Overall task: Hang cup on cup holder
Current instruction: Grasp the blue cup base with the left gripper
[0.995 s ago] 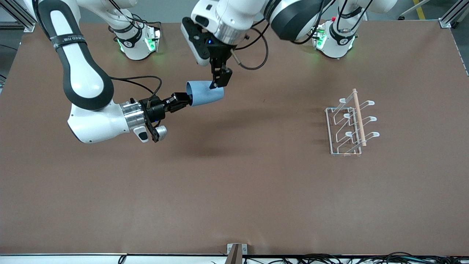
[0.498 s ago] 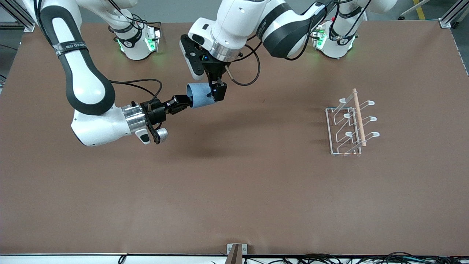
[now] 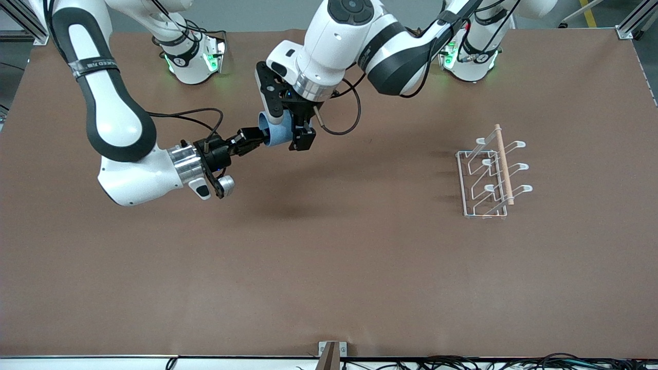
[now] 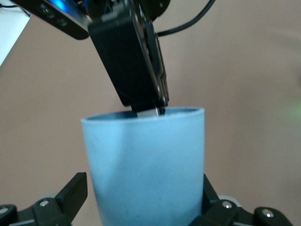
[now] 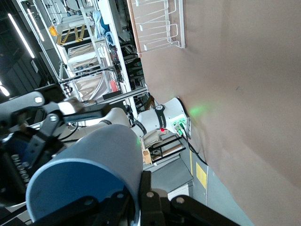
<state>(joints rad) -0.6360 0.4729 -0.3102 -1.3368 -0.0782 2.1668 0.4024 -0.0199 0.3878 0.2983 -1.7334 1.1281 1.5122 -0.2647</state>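
Passing the cup (image 3: pixel 275 135) from one arm to the other, up in the air over the table (image 3: pixel 329 267). Pinched at the rim by the right gripper (image 3: pixel 252 139), fingers shut tight on it. Left gripper (image 3: pixel 291 131) wide open, one finger on each side of the cup, not squeezing yet. Next, most likely: close the left fingers softly on the cup, let go with the right, then carry it to the cup holder (image 3: pixel 488 177), well apart toward the left arm's end of the table.

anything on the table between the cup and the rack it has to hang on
Nothing visible: only bare table lies between the cup, held in the air by the right gripper, and the cup holder.
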